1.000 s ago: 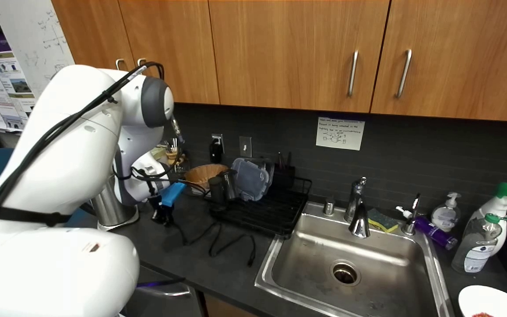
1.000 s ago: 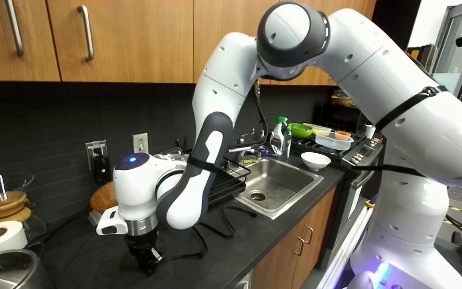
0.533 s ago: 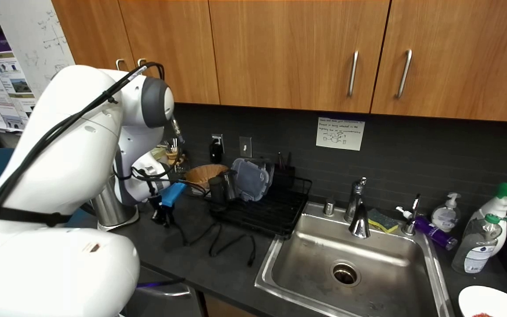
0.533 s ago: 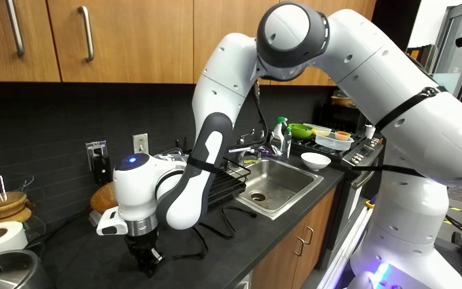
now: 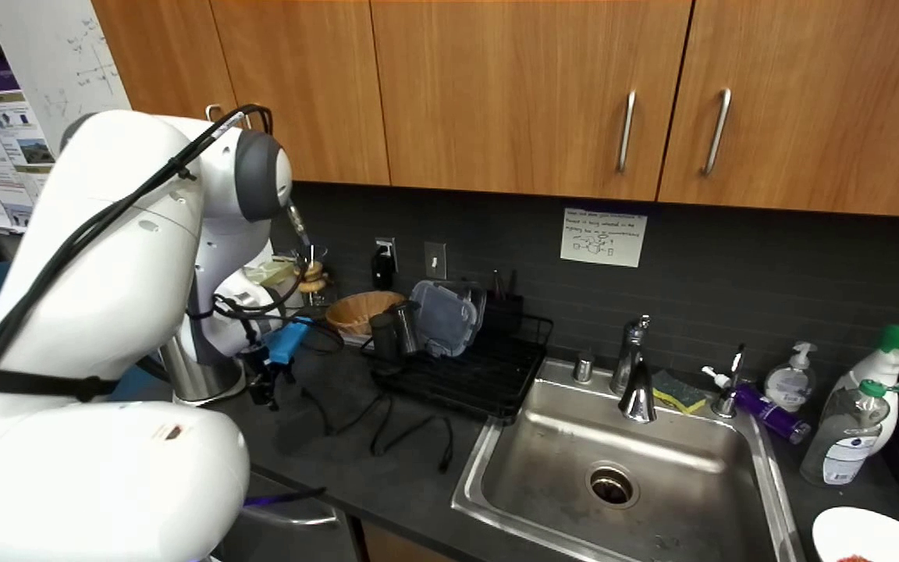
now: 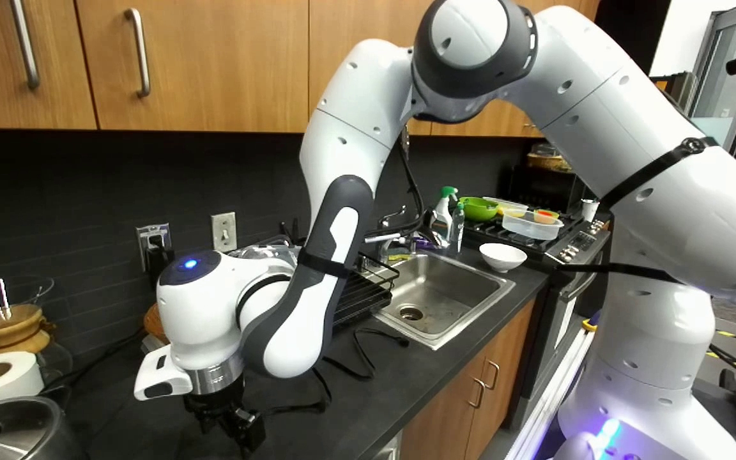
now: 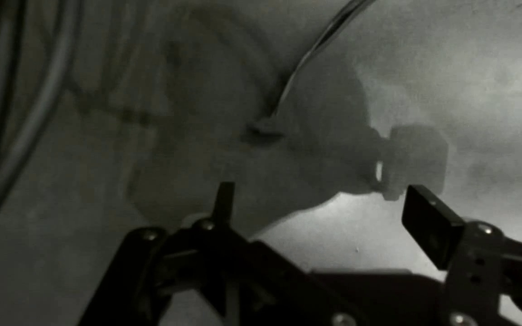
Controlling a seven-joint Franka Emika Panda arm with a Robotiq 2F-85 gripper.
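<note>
My gripper (image 7: 326,213) stands open, with nothing between its dark fingers (image 7: 433,226). Grey countertop and the arm's shadow show below it in the wrist view. A thin dark cord (image 7: 317,46) runs in from the top, and its near end lies on the counter ahead of the fingers, apart from them. In an exterior view the gripper (image 5: 276,389), under a blue part (image 5: 287,343), is low over the counter, left of the cord (image 5: 445,460). From another angle the gripper (image 6: 234,434) is partly cut by the frame's lower edge, with the cord (image 6: 325,401) to its right.
A black dish rack (image 5: 457,390) holding a clear plastic container (image 5: 445,320) stands beside the sink (image 5: 551,468). Behind the cord is a wooden bowl (image 5: 360,312). A steel canister (image 5: 196,371) stands close to the wrist; a paper roll (image 6: 26,374) is near it.
The gripper has drawn away from the cord's near end, which met it earlier, moving left in an exterior view. The cord lies where it was. Over the last half second the whole arm shifted.
</note>
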